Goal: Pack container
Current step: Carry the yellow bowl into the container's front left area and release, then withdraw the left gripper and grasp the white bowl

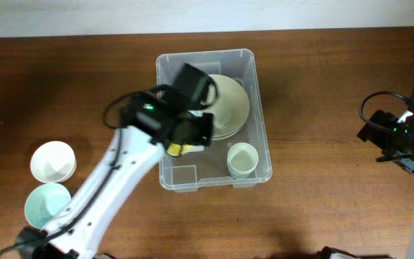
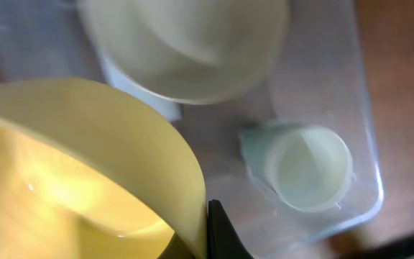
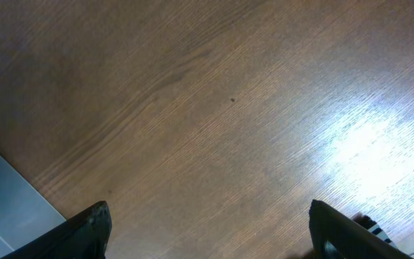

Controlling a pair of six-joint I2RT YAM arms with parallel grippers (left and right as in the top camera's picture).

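The clear plastic container (image 1: 254,79) sits at the table's middle back. Inside it are stacked pale plates (image 1: 232,104) and a pale green cup (image 1: 241,160). My left gripper (image 1: 182,147) is over the container's left half, shut on the rim of a yellow bowl (image 2: 77,173), which fills the lower left of the left wrist view. The green cup (image 2: 307,167) and a pale bowl (image 2: 185,43) show below it through the container (image 2: 369,180). My right gripper (image 3: 210,230) is open and empty over bare table at the far right (image 1: 401,147).
A white bowl (image 1: 52,161) and a pale green bowl (image 1: 45,203) stand on the wooden table at the front left. The container's corner (image 3: 6,208) shows at the left edge of the right wrist view.
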